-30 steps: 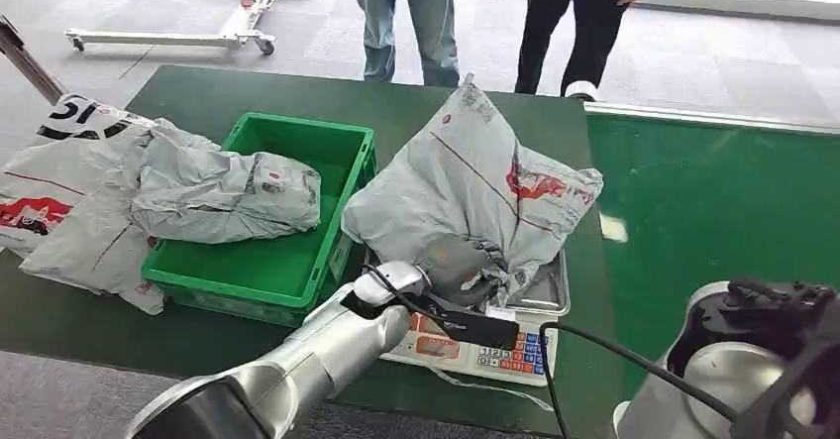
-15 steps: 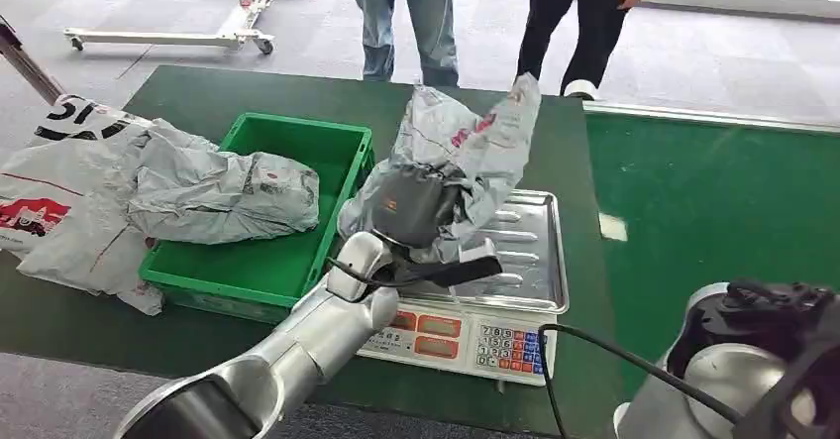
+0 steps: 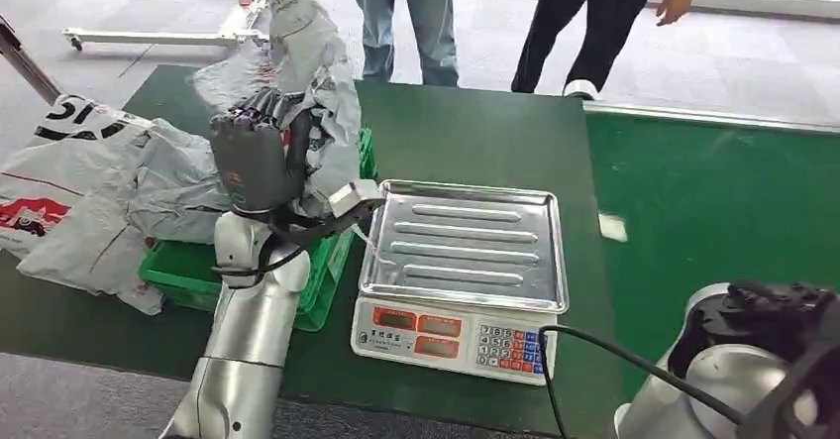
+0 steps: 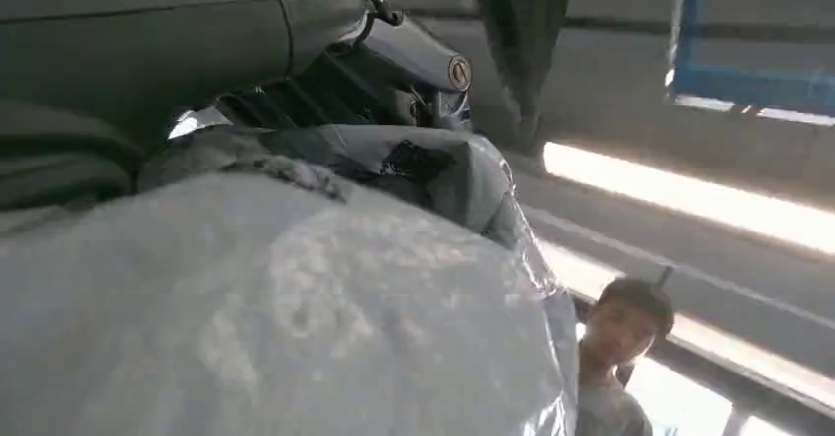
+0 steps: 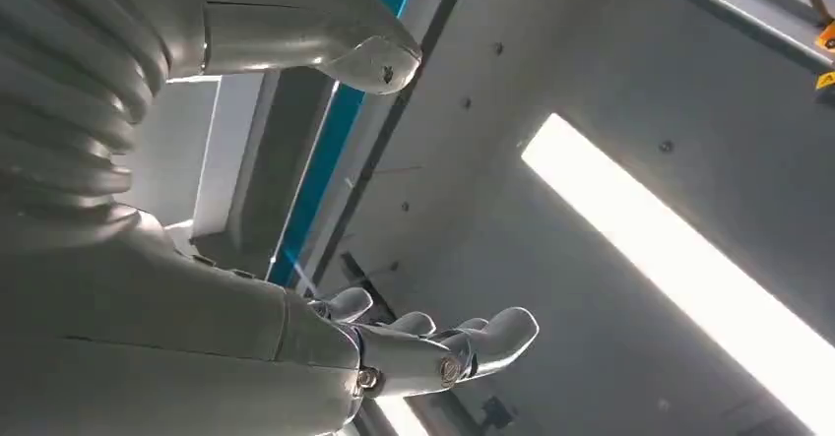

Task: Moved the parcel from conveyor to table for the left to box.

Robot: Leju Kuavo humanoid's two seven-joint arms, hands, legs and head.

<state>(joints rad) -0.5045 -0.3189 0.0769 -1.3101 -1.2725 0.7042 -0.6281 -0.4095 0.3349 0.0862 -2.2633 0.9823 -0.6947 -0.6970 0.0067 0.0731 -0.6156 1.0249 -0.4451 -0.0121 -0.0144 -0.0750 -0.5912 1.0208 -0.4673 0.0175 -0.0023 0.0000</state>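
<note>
Left hand [image 3: 256, 157]: gripping the grey plastic parcel [image 3: 307, 57], its dark fingers closing around the crumpled bag; the silver left arm [image 3: 248, 330] is rising from 6 o'clock in the head view and standing nearly upright.
Parcel: hanging raised in the left hand above the green crate [image 3: 322, 261], at about 10 o'clock from the scale, its upper end reaching toward 12 o'clock. In the left wrist view the parcel [image 4: 295, 308] is bulging close against the camera, with the dark fingers [image 4: 414, 62] showing just past it.
Right hand [image 5: 433, 347]: holding nothing, its pale fingers lying loosely spread with the thumb well apart, seen against a ceiling with strip lights.
Scale [image 3: 461, 280]: sitting on the dark green table [image 3: 466, 142] at 3 o'clock from the left arm, its ribbed steel pan [image 3: 466, 246] lying bare, the keypad and red displays facing 6 o'clock.
Green crate: standing just beside the scale at its 9 o'clock side, partly hidden behind the arm and the parcel.
Other parcels [image 3: 89, 201]: grey and white bags lying piled at 9 o'clock, overlapping the crate's far side.
Conveyor [image 3: 713, 211]: a bright green belt lying at 3 o'clock, alongside the table.
People: two persons [image 3: 406, 18] standing at 12 o'clock beyond the table; a person's head [image 4: 630, 328] is also showing in the left wrist view.
</note>
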